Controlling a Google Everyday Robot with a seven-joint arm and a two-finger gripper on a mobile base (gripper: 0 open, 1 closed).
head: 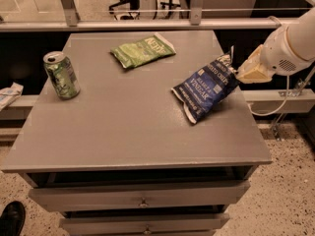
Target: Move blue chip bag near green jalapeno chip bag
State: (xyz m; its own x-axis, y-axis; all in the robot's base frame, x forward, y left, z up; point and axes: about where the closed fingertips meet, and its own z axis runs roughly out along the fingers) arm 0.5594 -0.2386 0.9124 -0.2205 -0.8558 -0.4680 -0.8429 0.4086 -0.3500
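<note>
1 can (61,75) stands upright near the left edge of the table (138,132). The green bag (142,50) lies flat toward the back, about the middle. To its right and apart from it, the blue bag (205,88) tilts, with its lower end on the table and its upper end pinched by the gripper (242,73) at the right edge.

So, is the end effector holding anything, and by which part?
The end effector, at the edge of the table, holds the blue chip bag by its upper right end.
</note>
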